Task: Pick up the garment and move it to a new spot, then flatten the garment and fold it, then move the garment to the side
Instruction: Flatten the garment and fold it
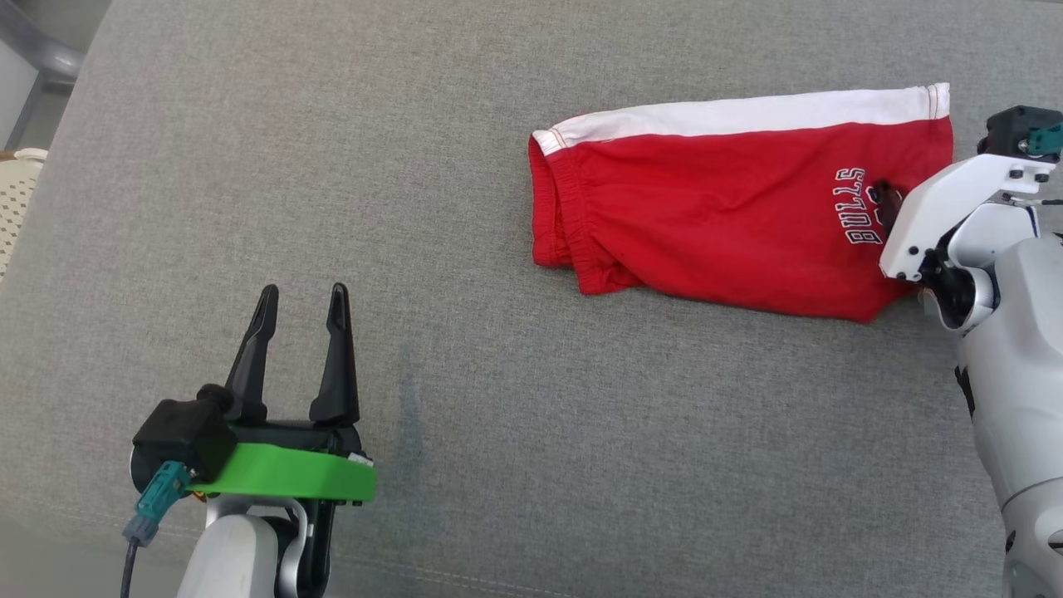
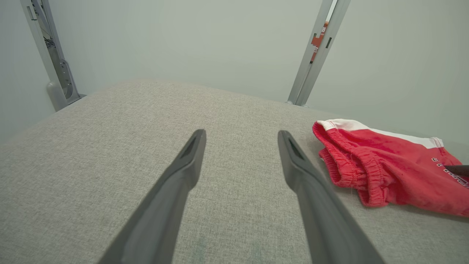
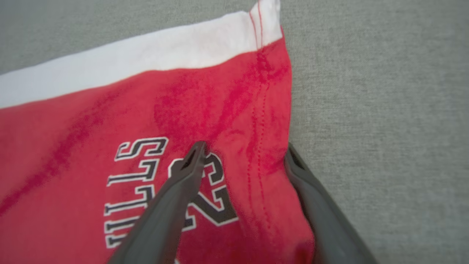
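Head view: red garment [image 1: 731, 208] with a white stripe lies doubled on the grey woven surface [image 1: 465, 166]. Its long axis runs across the view, waistband left, hem right. Right fingers [image 1: 887, 199] are at the hem. Left fingers [image 1: 339, 357] are well apart, spread, empty.

Left wrist view: the gathered elastic waistband [image 2: 351, 165] lies right of the spread fingers.

Right wrist view: fingers are wide, gripping nothing, straddling the stitched hem [image 3: 262, 121]. Cloth is soft jersey with printed lettering [image 3: 146, 176].

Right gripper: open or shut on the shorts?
Open: the right gripper straddles the hem of the red shorts, fingers apart, nothing pinched.

Grey fabric surface [image 1: 515, 465], red shorts [image 1: 714, 224] lying flat
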Controlling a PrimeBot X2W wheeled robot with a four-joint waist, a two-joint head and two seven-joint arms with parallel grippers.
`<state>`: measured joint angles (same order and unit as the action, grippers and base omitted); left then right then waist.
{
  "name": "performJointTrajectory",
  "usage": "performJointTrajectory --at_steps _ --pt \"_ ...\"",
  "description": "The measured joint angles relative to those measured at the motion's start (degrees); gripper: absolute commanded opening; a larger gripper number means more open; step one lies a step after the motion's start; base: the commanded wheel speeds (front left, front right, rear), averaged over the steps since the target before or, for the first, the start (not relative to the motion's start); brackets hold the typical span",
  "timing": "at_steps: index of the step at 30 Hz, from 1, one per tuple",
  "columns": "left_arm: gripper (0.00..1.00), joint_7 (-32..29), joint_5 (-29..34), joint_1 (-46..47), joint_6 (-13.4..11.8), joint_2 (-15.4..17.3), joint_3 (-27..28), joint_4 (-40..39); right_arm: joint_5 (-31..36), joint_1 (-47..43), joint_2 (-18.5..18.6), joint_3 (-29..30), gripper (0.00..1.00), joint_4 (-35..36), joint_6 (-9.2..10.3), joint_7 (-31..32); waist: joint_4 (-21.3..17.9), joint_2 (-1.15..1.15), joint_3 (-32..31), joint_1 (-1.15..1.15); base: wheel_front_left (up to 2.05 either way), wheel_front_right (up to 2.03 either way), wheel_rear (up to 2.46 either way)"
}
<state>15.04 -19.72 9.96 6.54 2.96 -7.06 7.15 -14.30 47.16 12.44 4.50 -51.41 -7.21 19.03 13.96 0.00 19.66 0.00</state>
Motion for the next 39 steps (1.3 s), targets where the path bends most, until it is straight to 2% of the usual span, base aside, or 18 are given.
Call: performJointTrajectory --at_steps 1,2,3,8,14,21,26,28,33,39 --pt "1.00 0.0 -0.2 0.0 0.0 0.0 0.0 0.1 0.1 0.0 -0.2 -0.5 0.67 0.0 0.00 0.3 0.0 0.00 -0.1 0.00 0.00 0.00 0.00" --pt "1.00 0.0 -0.4 0.0 0.0 0.0 0.0 0.1 0.2 -0.2 -0.4 -1.1 0.39 0.0 0.00 0.6 -0.1 0.00 -0.2 0.00 0.00 0.00 0.00" --pt "1.00 0.0 -0.5 0.0 0.0 0.0 0.0 0.2 0.2 -0.3 -0.5 -1.7 0.00 0.2 0.00 0.6 -0.2 0.00 -0.3 0.00 0.00 0.00 0.00" --pt "1.00 0.0 -0.8 -0.1 0.0 0.0 -0.3 0.6 0.5 -1.6 0.0 -2.8 0.00 1.7 -0.36 -0.2 -0.9 0.00 -1.0 0.00 0.00 0.00 0.00" --pt "1.00 0.0 -0.8 -1.5 0.0 -0.1 -0.3 1.3 1.4 -4.9 3.0 -1.3 0.00 5.0 -0.34 -1.0 -2.1 0.00 -3.1 0.00 0.00 0.00 0.00" --pt "1.00 0.0 -0.6 -3.4 0.1 -0.1 0.3 1.4 4.3 -9.0 6.8 2.6 0.00 14.6 -0.33 -0.2 -4.2 0.00 -6.3 0.00 0.00 0.00 0.00" --pt "1.00 0.0 -0.6 -4.1 0.1 -0.1 0.0 1.4 8.1 -11.8 8.4 5.2 0.00 22.1 -0.32 4.0 -5.8 0.00 -8.4 0.00 0.00 0.00 0.00" --pt "1.00 0.0 -0.7 -4.4 0.2 -0.1 -0.2 1.5 8.3 -12.6 7.8 4.9 0.00 25.0 -0.31 5.9 -6.2 0.00 -9.1 0.00 0.00 0.00 0.00" --pt "1.00 0.0 -0.7 -4.8 0.3 -0.1 -0.5 1.9 8.0 -13.4 4.1 -0.5 0.00 31.4 -0.32 10.9 -6.8 0.00 -10.3 0.00 0.00 0.00 0.00" --pt "1.00 0.0 -0.9 -4.4 0.5 -0.1 -1.7 2.1 6.8 -11.3 0.4 -6.4 0.00 30.8 -0.32 13.9 -5.3 0.00 -10.0 0.00 0.00 0.00 0.00"
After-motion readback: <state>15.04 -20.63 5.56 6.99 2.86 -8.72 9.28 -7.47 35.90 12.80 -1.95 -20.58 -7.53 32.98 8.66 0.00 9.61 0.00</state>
